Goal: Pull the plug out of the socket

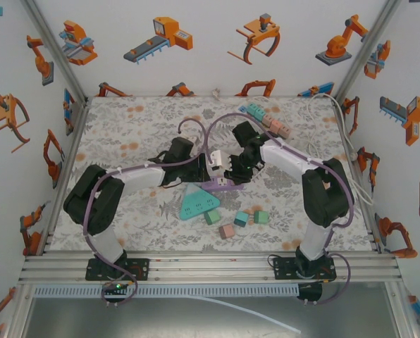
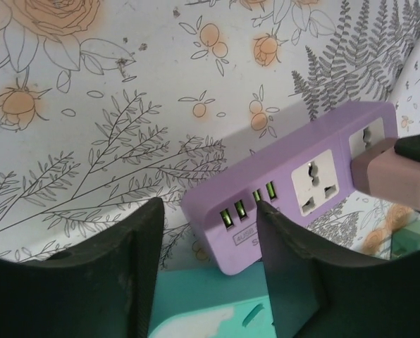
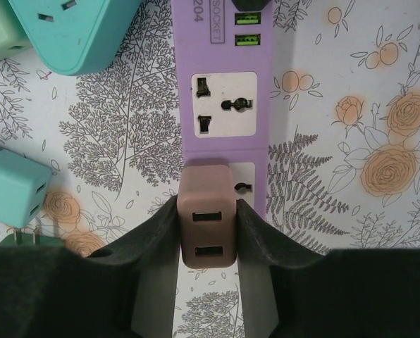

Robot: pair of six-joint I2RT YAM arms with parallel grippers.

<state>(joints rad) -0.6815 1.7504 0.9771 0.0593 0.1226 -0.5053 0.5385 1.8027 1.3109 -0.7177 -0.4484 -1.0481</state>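
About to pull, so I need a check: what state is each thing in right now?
power strip: lying flat, middle outlet empty
plug: seated in the strip's end outlet
right tool: shut on the plug
left tool: astride the strip's other end, grip unclear

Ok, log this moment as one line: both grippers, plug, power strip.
left gripper: straddling power strip end, grip unclear | right gripper: shut on plug | plug: seated in end socket, not out
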